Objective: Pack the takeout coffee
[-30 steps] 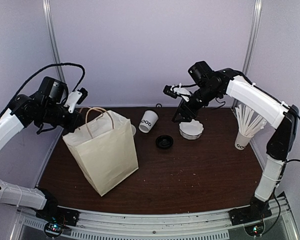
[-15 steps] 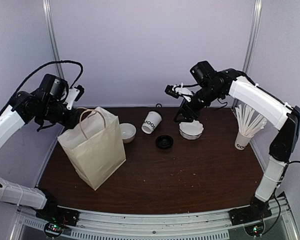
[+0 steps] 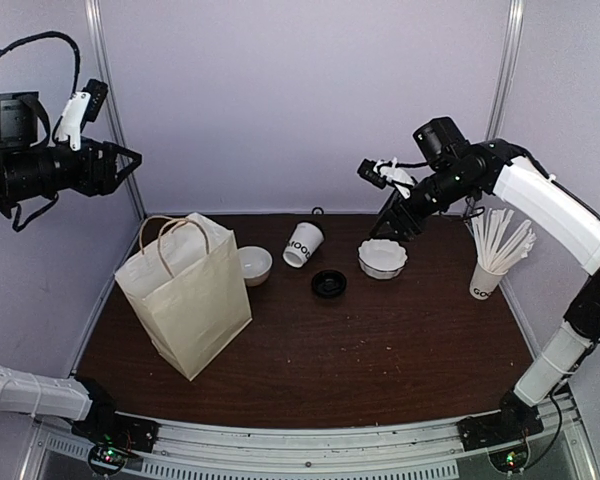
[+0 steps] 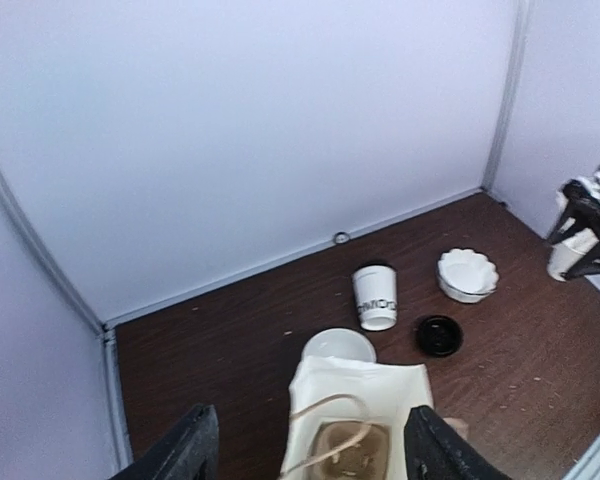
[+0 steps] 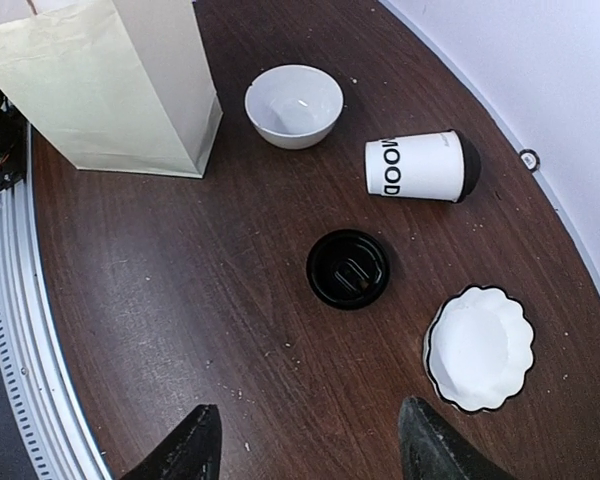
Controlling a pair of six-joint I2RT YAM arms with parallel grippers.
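Lying on its side by the look of it, the takeout coffee cup (image 3: pixel 301 243) is near the back of the desk (image 3: pixel 400 350). Its dark end points to the back and the block letters show on its side. Its black lid (image 3: pixel 329 284) is on, and a small black dish sits flat on the desk just in front of the cup and not touching it. Paper bag (image 3: pixel 185 300) stands upright on the left with its top open, and a plain round bowl (image 3: pixel 254 264) sits between bag and cup. A scalloped bowl (image 3: pixel 383 258) sits right of the black dish, and the cup full of white sticks (image 3: pixel 485 280) is over at the right edge. Left hand (image 4: pixel 310 410) is up high over the bag, fingers spread wide, holding nothing. Right hand (image 5: pixel 308 405) hangs in the air toward the back, over by the scalloped bowl, also wide and empty.
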